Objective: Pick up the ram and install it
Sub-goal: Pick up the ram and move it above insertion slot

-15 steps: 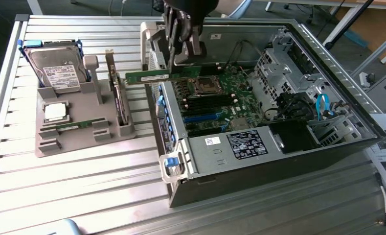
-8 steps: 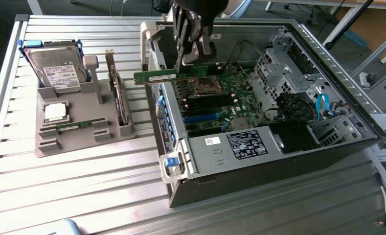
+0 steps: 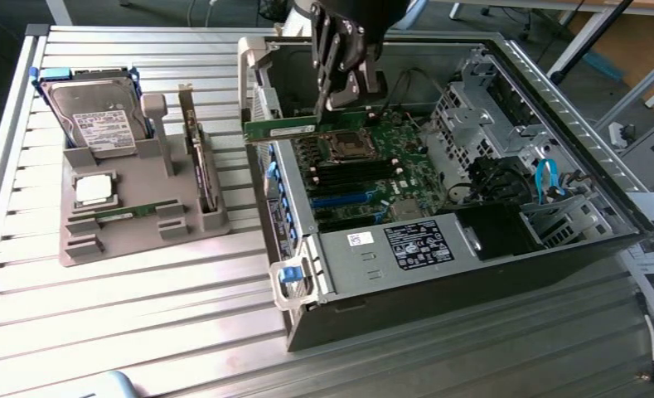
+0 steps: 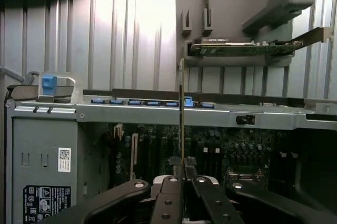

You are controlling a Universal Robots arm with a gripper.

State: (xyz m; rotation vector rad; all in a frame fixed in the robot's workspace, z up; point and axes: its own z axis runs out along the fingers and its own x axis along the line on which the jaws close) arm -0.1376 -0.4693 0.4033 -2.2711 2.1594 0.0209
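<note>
Hanging over the open computer case (image 3: 438,286), the ram (image 3: 293,129) is clamped by its edge in the gripper (image 3: 343,106) and held level above the motherboard (image 3: 382,166). Beside the case, a gray holder (image 3: 128,240) carrying a hard drive (image 3: 100,124) and an expansion card (image 3: 201,166) is set on the table (image 3: 138,332).

The black pincer (image 4: 182,165) looks semi-gloss metal; the ram (image 3: 293,130) in it, matt green board; the bench (image 3: 138,315) below, shiny ribbed metal.
</note>
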